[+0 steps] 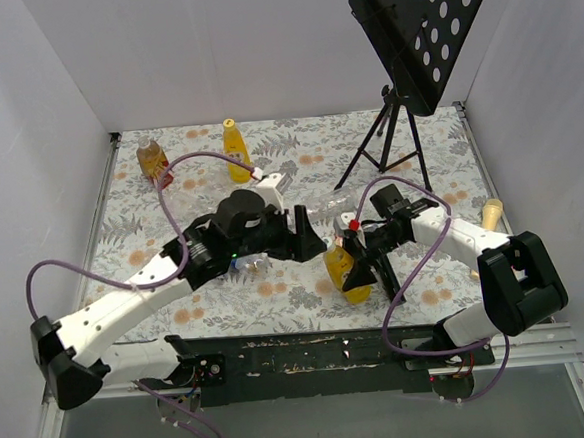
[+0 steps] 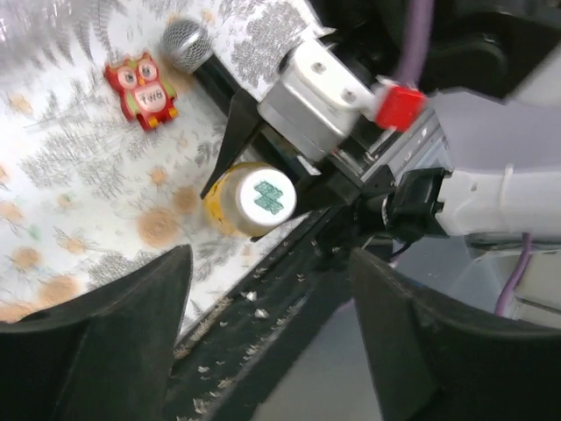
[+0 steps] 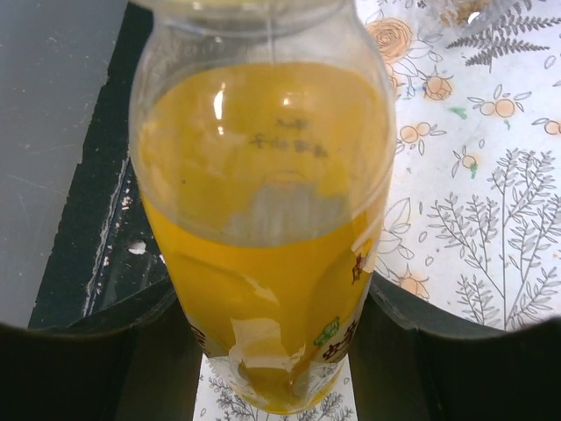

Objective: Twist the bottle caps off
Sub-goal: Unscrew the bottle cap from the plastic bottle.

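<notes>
You have a squat brown bottle [image 1: 151,159] standing far to the left of and behind the held yellow juice bottle [image 3: 263,219]. A second yellow bottle [image 1: 235,148] stands upright behind and left of it.

Your left end effector [image 2: 267,254] sits just left of the held bottle. Its fingers are spread wide with nothing between them, facing the white bottle cap [image 2: 266,197]. The cap is on the neck and carries a green mark you cannot read.

Beyond the held bottle, on the floral tabletop [image 1: 288,159], lie a red owl figure [image 2: 143,89] lettered roughly "TWB" and a microphone [image 2: 186,44].

Your right end effector [image 3: 272,303] is clamped around the held bottle's body, near the tabletop's front edge. A faint printed code, red characters and a green badge show on the bottle, all illegible.
</notes>
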You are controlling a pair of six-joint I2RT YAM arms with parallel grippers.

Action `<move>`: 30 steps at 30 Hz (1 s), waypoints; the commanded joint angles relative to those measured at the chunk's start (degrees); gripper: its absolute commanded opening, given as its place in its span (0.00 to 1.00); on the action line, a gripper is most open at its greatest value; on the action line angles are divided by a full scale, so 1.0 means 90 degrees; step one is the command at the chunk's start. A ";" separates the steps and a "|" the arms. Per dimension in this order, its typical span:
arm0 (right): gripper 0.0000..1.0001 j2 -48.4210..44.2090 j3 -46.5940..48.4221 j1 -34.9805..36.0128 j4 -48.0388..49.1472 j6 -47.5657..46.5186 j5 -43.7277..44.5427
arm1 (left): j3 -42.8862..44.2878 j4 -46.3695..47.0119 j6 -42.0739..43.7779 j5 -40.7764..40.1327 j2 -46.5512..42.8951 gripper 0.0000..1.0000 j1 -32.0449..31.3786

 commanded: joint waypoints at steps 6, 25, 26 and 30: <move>0.06 -0.0048 0.0102 -0.0057 -0.0103 -0.0091 -0.0177 | -0.0172 0.0289 0.4445 0.1819 -0.0846 0.96 0.0043; 0.06 -0.0204 -0.0005 -0.0047 -0.0299 -0.0589 -0.0099 | 0.1186 -0.0405 0.7146 0.2515 0.1245 0.69 0.0141; 0.06 -0.0204 -0.0005 -0.0047 -0.0299 -0.0599 -0.0109 | 0.1225 -0.0474 0.7155 0.2515 0.1284 0.65 0.0141; 0.06 -0.0195 0.0004 -0.0047 -0.0299 -0.0589 -0.0109 | 0.1372 -0.0698 0.7204 0.2651 0.1391 0.57 0.0141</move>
